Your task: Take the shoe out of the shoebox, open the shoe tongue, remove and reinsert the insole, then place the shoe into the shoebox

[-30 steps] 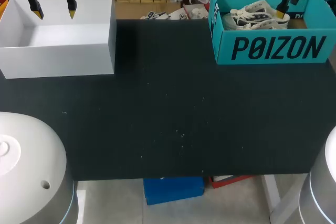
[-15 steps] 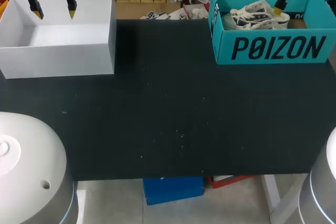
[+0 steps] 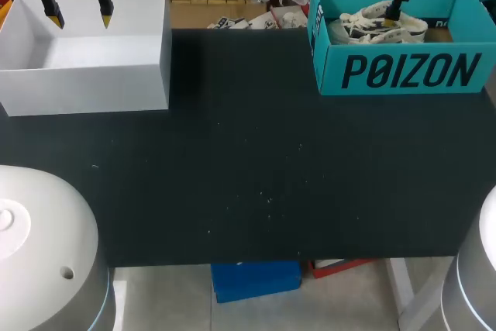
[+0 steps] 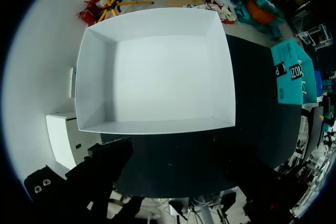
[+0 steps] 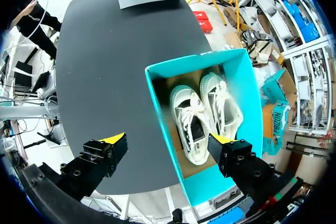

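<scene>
Nothing of the task is judged done yet: the white shoes (image 3: 376, 25) are seen lying side by side inside the teal shoebox (image 3: 403, 71), laces up. The right gripper (image 5: 167, 140) is held just above the shoebox, over the shoes, its fingers spread wide with nothing grasped. The left gripper (image 3: 79, 15) is held well apart from the shoebox, over a white box (image 3: 85, 87), fingers likewise spread and empty. Lifting a shoe out, opening the tongue, the insole work and the return to the shoebox are all left to be done.
</scene>
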